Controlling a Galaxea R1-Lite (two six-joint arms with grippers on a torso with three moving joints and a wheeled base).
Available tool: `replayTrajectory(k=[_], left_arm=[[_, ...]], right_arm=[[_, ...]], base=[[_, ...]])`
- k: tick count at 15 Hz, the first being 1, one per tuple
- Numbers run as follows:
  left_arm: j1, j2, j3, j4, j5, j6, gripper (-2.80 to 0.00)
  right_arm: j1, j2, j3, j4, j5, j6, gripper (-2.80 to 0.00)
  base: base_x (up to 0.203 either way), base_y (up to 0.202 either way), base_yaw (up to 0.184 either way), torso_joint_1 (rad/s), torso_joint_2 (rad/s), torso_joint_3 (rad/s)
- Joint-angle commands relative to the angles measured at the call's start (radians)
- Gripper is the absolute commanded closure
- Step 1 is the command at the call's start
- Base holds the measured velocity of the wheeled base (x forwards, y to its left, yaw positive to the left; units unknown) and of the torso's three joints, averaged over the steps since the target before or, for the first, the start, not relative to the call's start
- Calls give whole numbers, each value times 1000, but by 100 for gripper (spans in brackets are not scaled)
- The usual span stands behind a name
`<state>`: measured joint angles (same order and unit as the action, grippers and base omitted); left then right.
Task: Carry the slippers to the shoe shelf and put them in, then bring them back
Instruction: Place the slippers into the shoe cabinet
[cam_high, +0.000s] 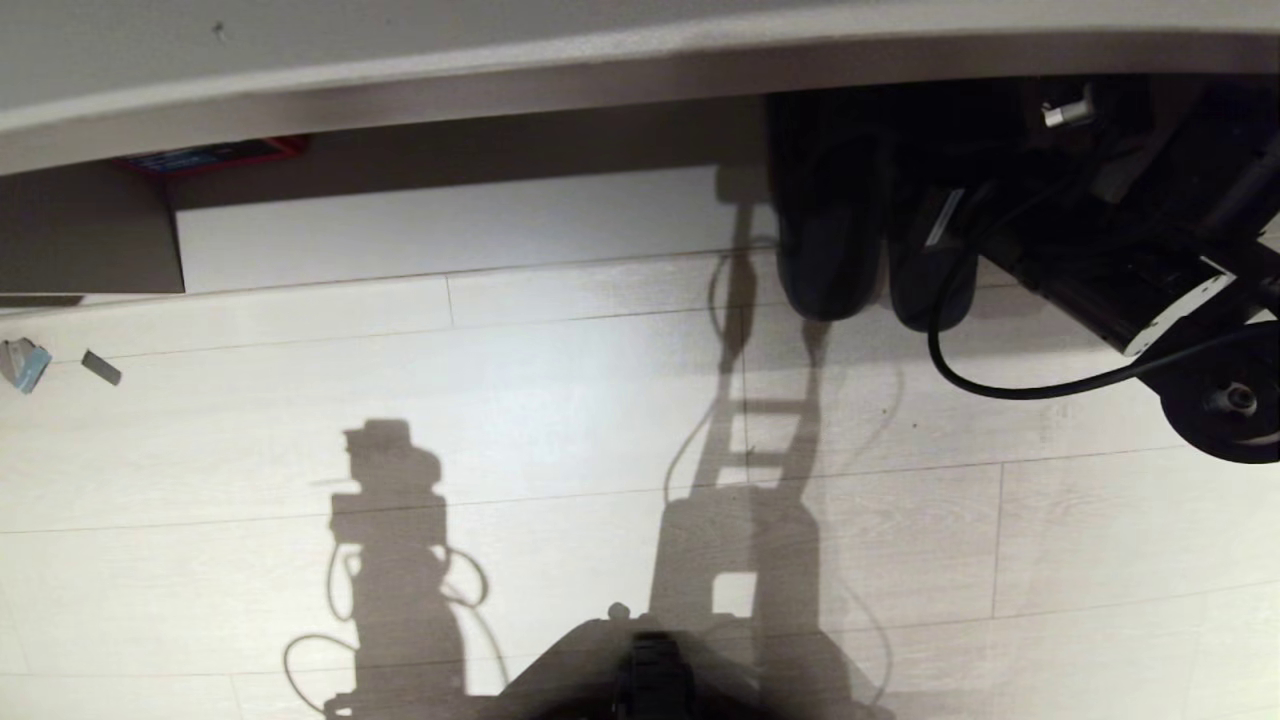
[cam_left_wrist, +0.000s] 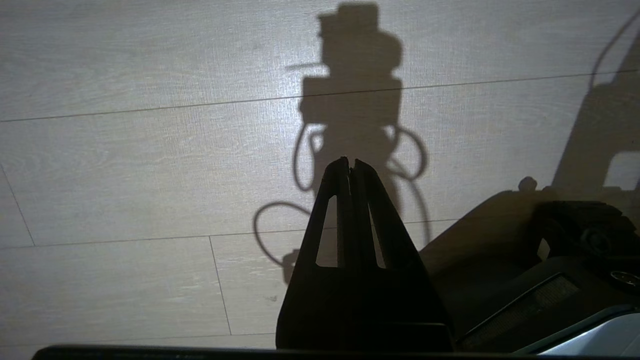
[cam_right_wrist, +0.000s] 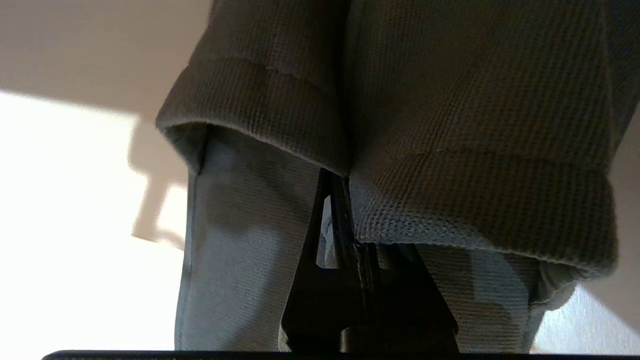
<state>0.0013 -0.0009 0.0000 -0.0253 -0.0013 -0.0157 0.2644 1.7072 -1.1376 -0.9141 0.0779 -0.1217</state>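
Slippers (cam_right_wrist: 425, 150) | R tool (cam_right_wrist: 345, 200) tips hidden btwn pair | shelf (cam_high: 450, 225) interior cut off

Pale plank floor (cam_high: 560, 420), hard shadows

A pale wood-plank floor (cam_high: 560, 420) fills most of the head view, its seams running left to right. Along the far edge runs a pale counter (cam_high: 400, 60). Beneath it on the left lies a red and blue flat box (cam_high: 210, 156). On the floor at the far left are a small light-blue scrap (cam_high: 24, 364) and, just beside it, a small grey piece (cam_high: 101, 367).
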Motion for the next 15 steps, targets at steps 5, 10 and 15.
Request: replayTrajectory(k=[5,10,15], left_arm=[[0,1,8,-1,0,-3,0],[0,1,8,-1,0,-4,0],[0,1,8,-1,0,-3,0]], right_arm=[[-6,99,-138,3,27,-66,0],[-7,121,-226,79,55,-70,0],[-29,118,-230,145,151,-98,0]], base=[[0,0,0,0,0,0],[0,0,0,0,0,0],[0,0,0,0,0,0]])
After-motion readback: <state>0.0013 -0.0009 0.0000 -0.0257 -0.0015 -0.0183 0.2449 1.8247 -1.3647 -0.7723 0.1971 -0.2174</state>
